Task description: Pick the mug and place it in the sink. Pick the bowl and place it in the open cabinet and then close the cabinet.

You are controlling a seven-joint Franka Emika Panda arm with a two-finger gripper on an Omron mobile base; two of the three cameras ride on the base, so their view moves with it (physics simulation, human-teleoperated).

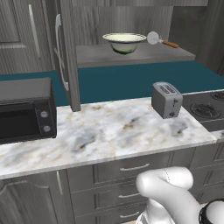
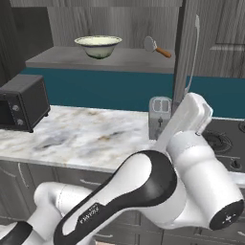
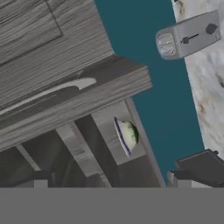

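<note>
Cream-white bowl (image 1: 124,42) on cabinet (image 1: 131,54) shelf (doors open)

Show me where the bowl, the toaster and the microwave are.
bowl (image 1: 124,42), left base view, outer wall.
toaster (image 1: 166,101), left base view, front side.
microwave (image 1: 19,118), left base view, door.

You get flat, even rendered light with no glare, only soft shadows under the bowl (image 1: 124,42) on its shelf and beside the toaster (image 1: 166,99) on the surface (image 1: 109,131), while the hand view is rolled sideways, coarse and slightly soft throughout.
</note>
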